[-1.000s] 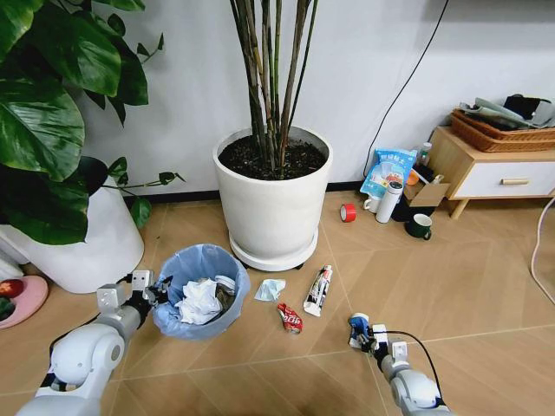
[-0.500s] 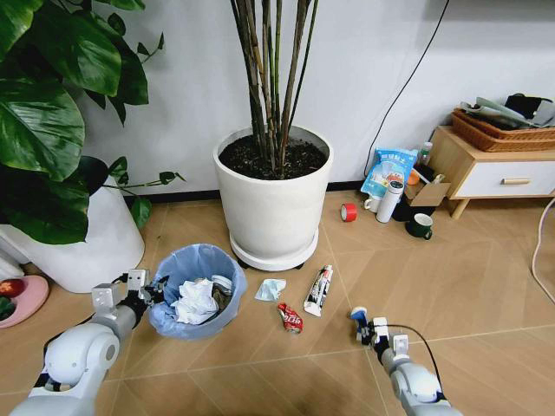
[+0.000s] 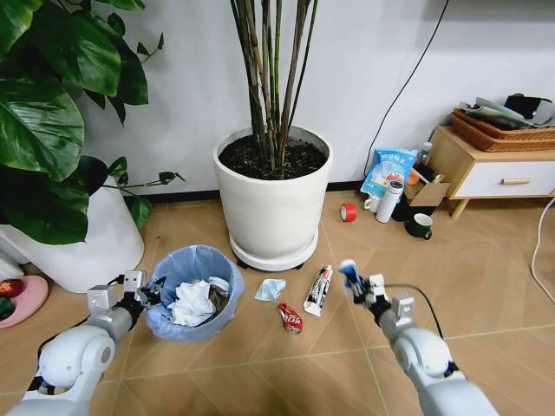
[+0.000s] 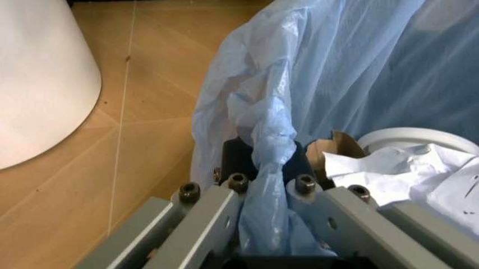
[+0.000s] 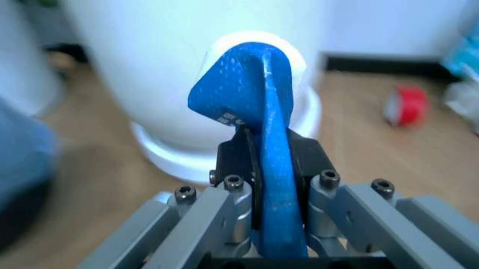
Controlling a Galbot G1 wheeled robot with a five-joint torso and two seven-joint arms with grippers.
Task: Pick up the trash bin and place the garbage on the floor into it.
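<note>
Left tool (image 3: 149, 293): clamped on the trash bin (image 3: 196, 289) rim, bag pinched.
Right tool (image 3: 355, 282): gripped the blue-white wrapper (image 3: 349, 272), raised above the floor (image 3: 486, 269).

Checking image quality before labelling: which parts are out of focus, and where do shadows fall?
Right wrist view: the blue-white wrapper is sharp; the white plant pot and red tape roll are blurred. Head view: soft shadow under that pot's base. Left wrist view: sharp blue bag.

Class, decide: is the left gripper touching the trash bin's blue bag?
Touching. The left wrist view shows the left gripper shut on a bunched fold of the trash bin liner, pinched between its fingers.
</note>
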